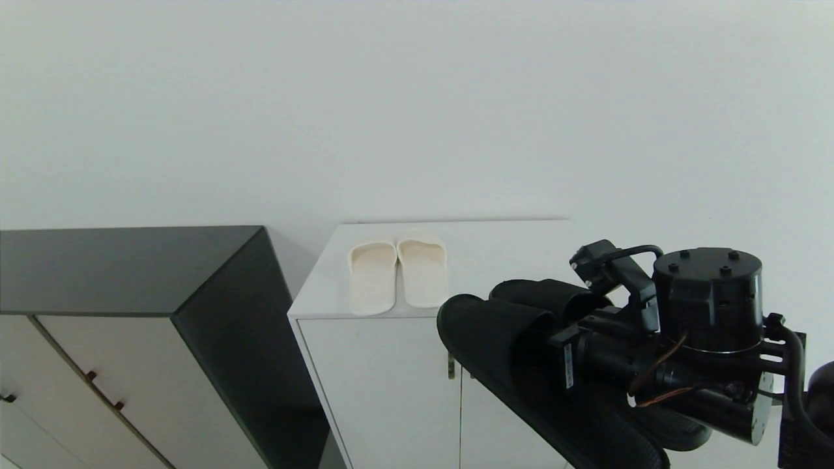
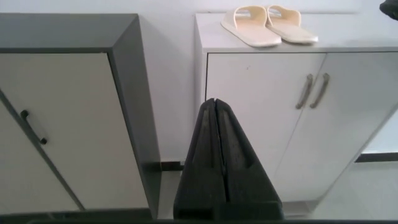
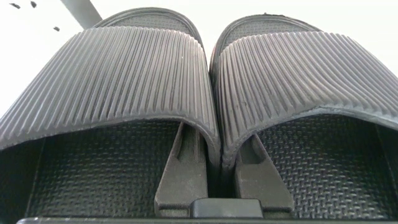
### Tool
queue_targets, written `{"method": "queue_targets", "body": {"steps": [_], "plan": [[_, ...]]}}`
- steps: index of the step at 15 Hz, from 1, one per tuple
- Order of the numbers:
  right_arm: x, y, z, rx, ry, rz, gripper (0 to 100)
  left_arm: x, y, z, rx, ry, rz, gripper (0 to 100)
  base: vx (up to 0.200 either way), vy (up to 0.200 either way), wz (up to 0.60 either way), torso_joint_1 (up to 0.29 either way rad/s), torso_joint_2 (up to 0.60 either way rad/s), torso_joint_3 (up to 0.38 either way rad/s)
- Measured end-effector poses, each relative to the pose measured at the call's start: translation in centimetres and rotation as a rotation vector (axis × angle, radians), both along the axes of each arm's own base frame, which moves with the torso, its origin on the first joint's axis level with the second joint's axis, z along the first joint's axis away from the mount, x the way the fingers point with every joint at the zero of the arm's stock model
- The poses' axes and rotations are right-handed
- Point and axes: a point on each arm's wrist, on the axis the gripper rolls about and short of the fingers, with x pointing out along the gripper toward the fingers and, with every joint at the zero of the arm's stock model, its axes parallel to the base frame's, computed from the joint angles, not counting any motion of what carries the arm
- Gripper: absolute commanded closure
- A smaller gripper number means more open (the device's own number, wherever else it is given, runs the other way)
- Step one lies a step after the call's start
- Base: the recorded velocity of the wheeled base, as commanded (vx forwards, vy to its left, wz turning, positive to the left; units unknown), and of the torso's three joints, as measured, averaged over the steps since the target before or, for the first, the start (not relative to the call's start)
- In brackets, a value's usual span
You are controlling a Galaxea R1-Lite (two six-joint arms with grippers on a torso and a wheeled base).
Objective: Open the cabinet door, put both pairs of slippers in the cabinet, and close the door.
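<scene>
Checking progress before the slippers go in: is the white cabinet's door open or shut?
Shut. On the white cabinet the two doors lie flush, meeting at one thin seam, handles side by side.

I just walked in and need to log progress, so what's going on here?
The right gripper is shut on the pair of black slippers, pinching their inner sides together and holding them in front of the white cabinet. The cream slippers sit side by side on the cabinet's top. The cabinet doors are closed, so nothing has gone inside yet. The left gripper is shut and empty, pointing toward the cabinet's front.
</scene>
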Motion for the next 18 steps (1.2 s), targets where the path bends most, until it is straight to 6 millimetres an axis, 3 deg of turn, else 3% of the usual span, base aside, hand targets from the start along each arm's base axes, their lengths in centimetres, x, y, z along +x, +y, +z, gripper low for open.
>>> {"method": "queue_targets", "body": {"steps": [18], "plan": [[-0.3, -0.2, -1.8, -0.028, 0.031, 0.030, 100, 0.0, 0.0, 0.0, 0.000, 0.000, 0.000, 100, 0.000, 0.000, 0.00, -0.012, 0.03, 0.018]]}}
